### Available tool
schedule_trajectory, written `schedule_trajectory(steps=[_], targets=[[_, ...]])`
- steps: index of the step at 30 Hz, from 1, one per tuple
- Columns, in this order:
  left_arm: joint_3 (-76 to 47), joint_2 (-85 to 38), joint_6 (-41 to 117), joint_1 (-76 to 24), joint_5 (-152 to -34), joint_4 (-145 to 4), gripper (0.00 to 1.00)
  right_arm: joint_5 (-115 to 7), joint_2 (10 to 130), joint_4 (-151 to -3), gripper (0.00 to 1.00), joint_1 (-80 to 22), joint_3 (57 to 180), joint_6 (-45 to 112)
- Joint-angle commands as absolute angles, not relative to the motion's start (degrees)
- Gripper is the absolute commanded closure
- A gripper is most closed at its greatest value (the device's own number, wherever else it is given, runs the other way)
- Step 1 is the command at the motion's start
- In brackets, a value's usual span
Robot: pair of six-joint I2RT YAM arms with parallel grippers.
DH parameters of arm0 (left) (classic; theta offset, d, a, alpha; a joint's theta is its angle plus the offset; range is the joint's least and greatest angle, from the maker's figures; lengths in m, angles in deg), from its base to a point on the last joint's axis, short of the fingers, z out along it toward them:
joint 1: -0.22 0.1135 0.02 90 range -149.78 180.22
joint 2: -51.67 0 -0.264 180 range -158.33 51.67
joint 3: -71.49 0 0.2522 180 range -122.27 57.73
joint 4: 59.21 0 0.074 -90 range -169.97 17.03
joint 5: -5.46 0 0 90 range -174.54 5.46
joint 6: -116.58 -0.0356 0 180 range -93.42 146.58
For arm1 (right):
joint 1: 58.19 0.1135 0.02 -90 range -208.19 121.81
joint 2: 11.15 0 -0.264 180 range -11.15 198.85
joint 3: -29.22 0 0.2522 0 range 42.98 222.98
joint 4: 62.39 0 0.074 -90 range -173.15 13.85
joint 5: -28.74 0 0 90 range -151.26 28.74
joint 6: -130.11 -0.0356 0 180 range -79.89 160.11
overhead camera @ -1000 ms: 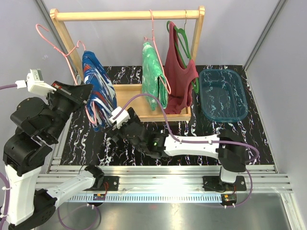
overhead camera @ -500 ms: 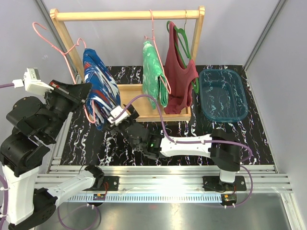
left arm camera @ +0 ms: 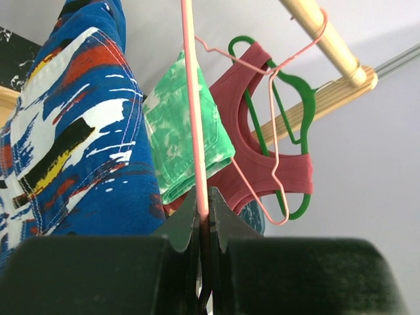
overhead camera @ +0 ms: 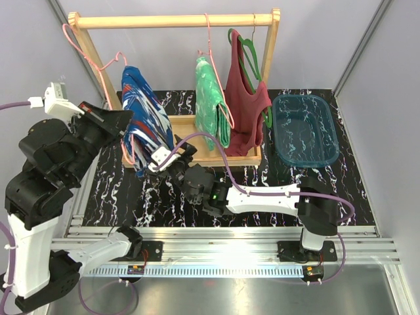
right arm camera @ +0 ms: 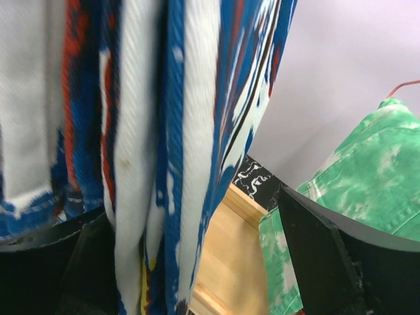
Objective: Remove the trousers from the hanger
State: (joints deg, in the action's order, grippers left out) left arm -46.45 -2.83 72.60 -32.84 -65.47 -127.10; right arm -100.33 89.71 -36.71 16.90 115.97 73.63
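Observation:
The blue trousers (overhead camera: 146,125) with white and red streaks hang folded over a pink hanger (overhead camera: 98,62), whose hook is off the rail by the rack's left end. My left gripper (overhead camera: 122,122) is shut on this hanger's wire (left arm camera: 192,98), with the blue trousers (left arm camera: 72,131) just to its right. My right gripper (overhead camera: 159,159) is open at the trousers' lower end. The cloth (right arm camera: 164,131) hangs between its spread jaws (right arm camera: 190,216), close to the left finger. The green trousers (overhead camera: 210,98) hang on a second pink hanger on the rail.
The wooden rack (overhead camera: 170,21) stands at the back on a wooden base. A maroon tank top (overhead camera: 246,105) hangs on a green hanger right of the green trousers. A clear blue bin (overhead camera: 305,128) sits at the right.
My left arm has carried the hanger and blue trousers to the right and back toward the rack. My right gripper has followed, staying at the trousers' lower end.

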Motion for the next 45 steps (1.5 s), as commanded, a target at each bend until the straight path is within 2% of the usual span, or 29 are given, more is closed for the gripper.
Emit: schedule_trajectory(steps=[1,6,11,16,21,29,30,33,34,36,37,39,45], targets=[[-49.9,-2.5,70.9,-32.8,-67.6,-116.6,1.00,-99.0,86.4,-31.0,0.09,16.3,116.3,75.8],[-45.8,-1.0,72.6,-32.8,-69.1,-114.3,1.00,-97.5,85.8,-28.1,0.12,16.3,118.4,71.8],[-44.8,-1.0,72.9,-32.9,-70.5,-114.9,1.00,-97.6,86.2,-24.5,0.18,16.3,120.9,76.0],[-43.8,-1.0,72.1,-32.9,-71.5,-116.0,1.00,-96.1,85.6,-26.6,0.21,16.3,123.2,78.3],[-44.7,-2.6,70.1,-32.8,-74.5,-118.0,1.00,-95.4,84.4,-28.2,0.31,16.3,124.4,81.7],[-45.7,-5.8,65.6,-32.9,-78.9,-122.4,1.00,-94.7,83.8,-32.6,0.37,16.3,126.4,85.8],[-44.7,-5.7,65.3,-32.9,-79.3,-122.4,1.00,-94.7,83.7,-33.5,0.47,16.3,126.6,86.0],[-43.5,-4.8,64.3,-32.8,-78.5,-123.2,1.00,-94.7,83.3,-36.7,0.61,16.0,127.4,86.5],[-42.4,-4.3,64.0,-32.8,-78.0,-123.2,1.00,-94.7,83.2,-37.4,0.75,15.9,127.4,86.7],[-41.2,-2.7,63.8,-32.8,-76.1,-123.3,1.00,-94.7,82.5,-37.9,0.83,15.6,127.0,87.2],[-40.2,-2.3,63.5,-32.8,-75.5,-123.5,1.00,-95.1,82.4,-37.8,0.93,15.6,126.9,87.9],[-38.9,-1.0,63.3,-32.8,-74.2,-123.7,1.00,-95.4,81.9,-37.9,1.00,15.2,127.0,88.7],[-29.6,5.0,63.7,-32.8,-72.8,-123.7,1.00,-96.0,81.2,-39.7,1.00,14.1,130.8,90.9]])
